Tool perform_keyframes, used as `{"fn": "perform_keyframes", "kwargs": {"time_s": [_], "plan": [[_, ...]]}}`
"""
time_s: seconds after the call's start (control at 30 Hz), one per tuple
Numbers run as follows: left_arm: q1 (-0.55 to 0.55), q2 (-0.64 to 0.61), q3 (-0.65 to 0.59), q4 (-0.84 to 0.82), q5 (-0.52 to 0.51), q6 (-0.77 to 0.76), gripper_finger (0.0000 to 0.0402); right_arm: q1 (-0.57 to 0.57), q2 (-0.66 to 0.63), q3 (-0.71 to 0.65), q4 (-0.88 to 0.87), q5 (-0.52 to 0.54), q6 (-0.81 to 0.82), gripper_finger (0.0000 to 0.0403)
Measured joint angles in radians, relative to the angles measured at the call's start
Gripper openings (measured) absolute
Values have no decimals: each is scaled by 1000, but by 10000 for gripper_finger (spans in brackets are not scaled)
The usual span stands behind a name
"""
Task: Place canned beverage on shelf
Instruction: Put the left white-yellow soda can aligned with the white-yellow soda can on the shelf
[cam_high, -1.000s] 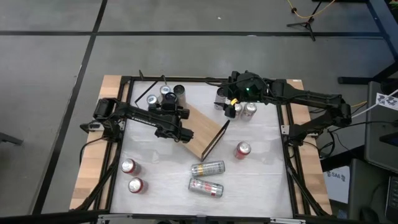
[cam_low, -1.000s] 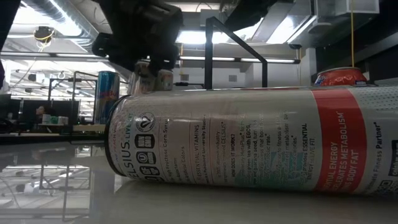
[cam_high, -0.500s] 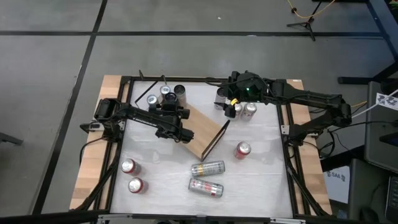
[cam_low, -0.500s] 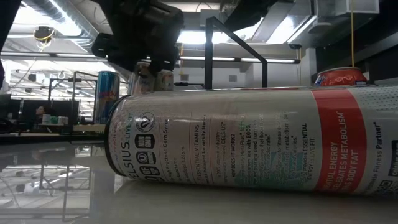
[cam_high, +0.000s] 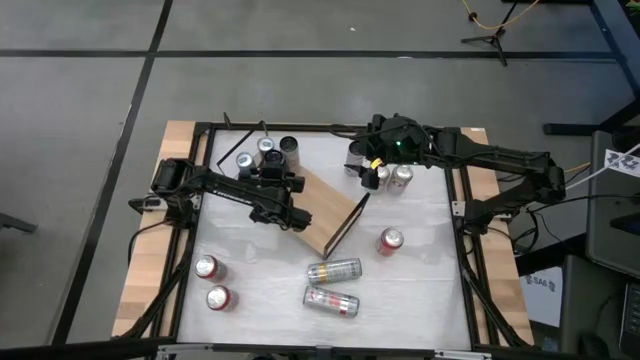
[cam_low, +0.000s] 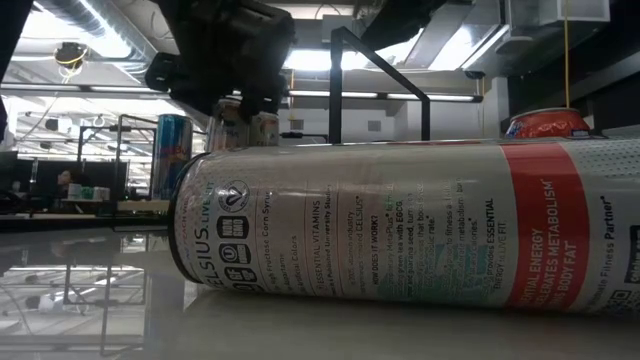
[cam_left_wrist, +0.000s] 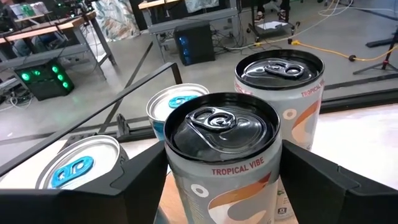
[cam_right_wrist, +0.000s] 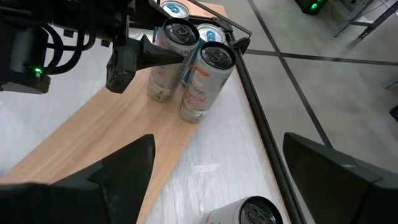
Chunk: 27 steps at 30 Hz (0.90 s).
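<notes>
The shelf (cam_high: 325, 215) is a light-brown board on a thin black frame (cam_low: 380, 60), lying askew mid-table. My left gripper (cam_high: 272, 172) stands at the board's far left end, shut on a silver "Tropical Vibe" can (cam_left_wrist: 221, 162), which also shows in the right wrist view (cam_right_wrist: 166, 59). A second like can (cam_right_wrist: 204, 81) stands upright on the board right beside it. Two blue-topped cans (cam_left_wrist: 177, 102) stand behind them. My right gripper (cam_high: 372, 165) is open and empty at the table's far right, above the cans there. My left gripper pinches the can's upper wall (cam_left_wrist: 180, 186) just below the rim, one finger (cam_left_wrist: 140, 177) on each side. The fingers lie about level and come from the table's left side. The can stands upright with its bottom (cam_right_wrist: 158, 93) on the board's end.
Two silver cans (cam_high: 333, 270) (cam_high: 331, 300) lie on their sides near the front; one (cam_low: 400, 220) fills the low view. Upright red-topped cans stand at the near left (cam_high: 207, 266) (cam_high: 218, 297) and right of the shelf (cam_high: 390, 240). More cans (cam_high: 400, 176) stand by my right gripper.
</notes>
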Motion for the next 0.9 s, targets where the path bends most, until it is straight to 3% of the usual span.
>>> {"fn": "perform_keyframes", "kwargs": {"time_s": [0.53, 0.9], "plan": [[1, 4, -2, 7, 142, 0, 323, 0, 0, 0, 0, 0, 0, 349], [1, 4, -2, 14, 252, -1, 322, 0, 0, 0, 0, 0, 0, 349]]}}
